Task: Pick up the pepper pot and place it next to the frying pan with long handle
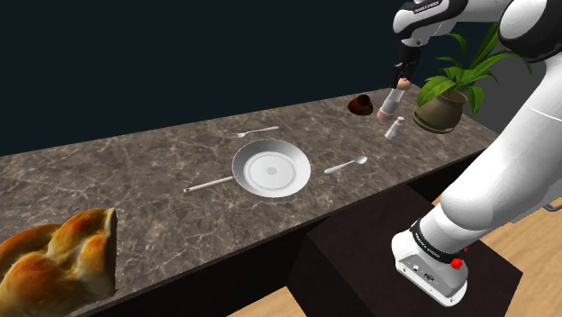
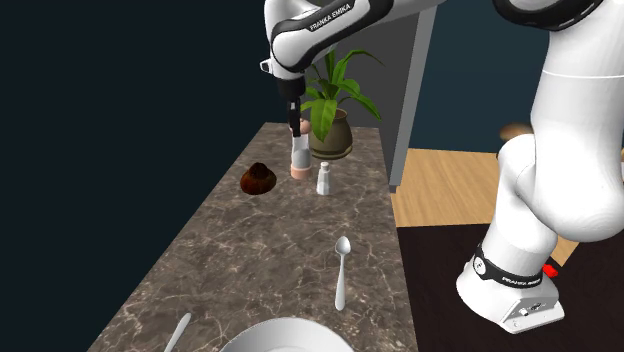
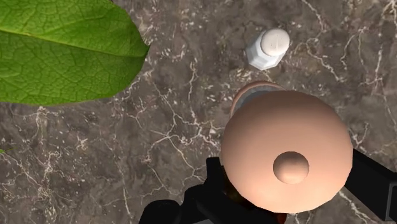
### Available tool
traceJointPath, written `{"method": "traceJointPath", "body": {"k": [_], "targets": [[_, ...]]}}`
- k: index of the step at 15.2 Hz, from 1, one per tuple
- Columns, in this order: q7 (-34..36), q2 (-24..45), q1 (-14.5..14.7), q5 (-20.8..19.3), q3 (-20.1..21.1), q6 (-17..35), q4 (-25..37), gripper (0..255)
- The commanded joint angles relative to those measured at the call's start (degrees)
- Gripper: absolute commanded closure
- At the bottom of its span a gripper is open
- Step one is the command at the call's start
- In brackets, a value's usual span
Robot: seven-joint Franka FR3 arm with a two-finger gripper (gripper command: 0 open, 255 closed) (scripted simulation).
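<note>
Pincer [image 1: 403, 77] clamped round the pink-topped pepper pot [image 1: 393, 101] at the counter [image 1: 135, 171] end by the potted plant [image 1: 448, 97], just beside a white shaker [image 1: 394, 128], well apart from the long-handled frying pan [image 1: 270, 168].

Dark marbled counter [image 1: 135, 171], navy wall [image 1: 180, 54], wooden floor [image 2: 440, 185].

"FRANKA EMIKA" is printed in white capitals on the dark band of the arm's upper link [image 2: 330, 17], as seen in the second exterior view. Pale lettering is also carried on the dark band [image 2: 512, 283] at the arm's base, but it is too small to be read.
</note>
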Motion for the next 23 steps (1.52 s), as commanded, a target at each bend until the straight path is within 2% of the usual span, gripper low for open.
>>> {"method": "traceJointPath", "body": {"k": [1,23], "targets": [[-0.17,-0.21,0.02,0.00,-0.01,-1.51,1.31,255],[-2.20,-1.54,0.12,0.04,-0.10,-17.98,16.70,255]]}}
